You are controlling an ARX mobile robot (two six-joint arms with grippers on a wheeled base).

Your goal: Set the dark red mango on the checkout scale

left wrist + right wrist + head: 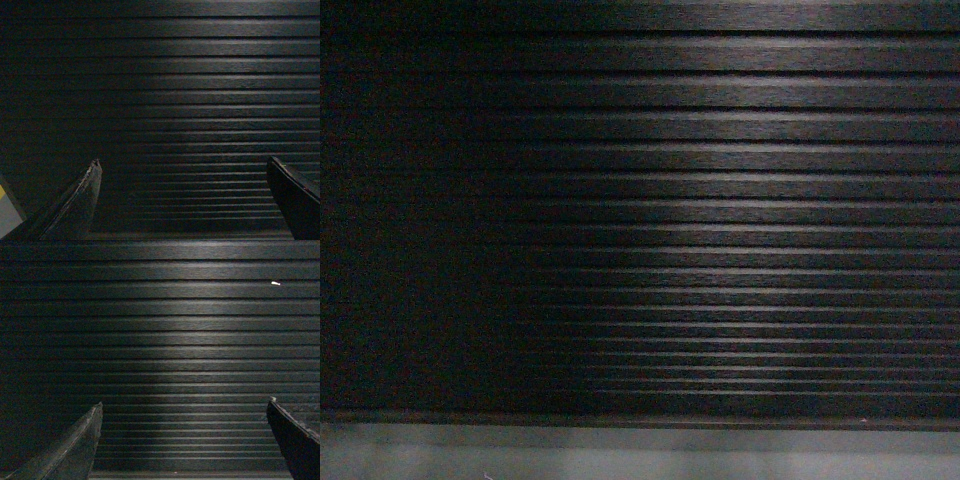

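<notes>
The checkout (720,200) fills the head view as a black, horizontally ribbed front seen from close up, with a grey plinth (640,455) along the bottom. The dark red mango and the scale are out of view in every frame. My left gripper (184,162) is open, its two dark fingers far apart with nothing between them, facing the ribbed checkout (175,90) front. My right gripper (185,404) is open too and empty, pointing at the same slatted checkout (175,340) face. Neither gripper shows in the head view.
A small white speck (275,283) sits on one slat at the upper right of the right wrist view. A grey and yellow patch of floor (7,212) shows at the lower left of the left wrist view.
</notes>
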